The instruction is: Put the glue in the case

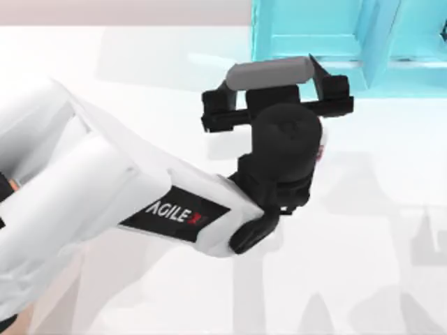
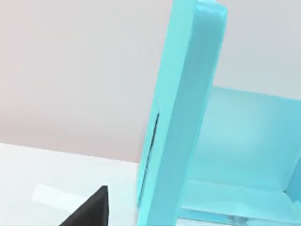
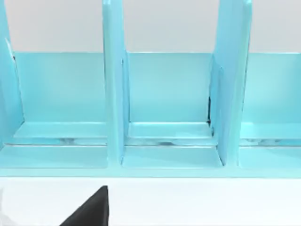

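White table (image 1: pixel 391 279) | one case (image 1: pixel 314 35) | left tool (image 1: pixel 279 115) state unclear, near case

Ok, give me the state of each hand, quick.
Left hand, at the front of the case: cannot be told.
Right hand, facing the case's compartments: cannot be told.

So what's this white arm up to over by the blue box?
The left arm reaches across the table, and its gripper hangs just in front of the turquoise case at the far edge. The job is to put a small glue bottle into that case. A sliver of white and red peeks out beside the wrist, possibly the glue, but that is too hidden to be sure. The case's compartments look empty in the right wrist view.
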You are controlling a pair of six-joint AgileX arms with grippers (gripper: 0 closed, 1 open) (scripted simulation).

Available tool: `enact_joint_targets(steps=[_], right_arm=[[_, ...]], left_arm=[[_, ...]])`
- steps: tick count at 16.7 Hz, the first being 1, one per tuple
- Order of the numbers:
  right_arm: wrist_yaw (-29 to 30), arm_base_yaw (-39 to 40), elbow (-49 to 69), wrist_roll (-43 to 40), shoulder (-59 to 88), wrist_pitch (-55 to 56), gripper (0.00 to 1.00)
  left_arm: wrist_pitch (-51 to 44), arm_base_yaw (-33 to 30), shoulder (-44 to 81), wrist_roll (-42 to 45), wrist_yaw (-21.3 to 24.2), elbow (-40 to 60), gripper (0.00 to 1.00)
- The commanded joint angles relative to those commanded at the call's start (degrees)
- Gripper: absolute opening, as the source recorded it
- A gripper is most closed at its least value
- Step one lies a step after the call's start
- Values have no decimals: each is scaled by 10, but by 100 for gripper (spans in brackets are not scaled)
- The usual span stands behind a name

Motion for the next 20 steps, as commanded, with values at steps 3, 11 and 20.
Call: enact_joint_targets(steps=[3, 11, 20], right_arm=[[0, 0, 0, 0, 0, 0, 100], [0, 0, 0, 0, 0, 0, 100], [0, 0, 0, 0, 0, 0, 100]], left_arm=[[16, -35, 70, -5, -36, 28, 100], [22, -126, 224, -20, -128, 78, 100], [19, -122, 233, -18, -125, 87, 100]])
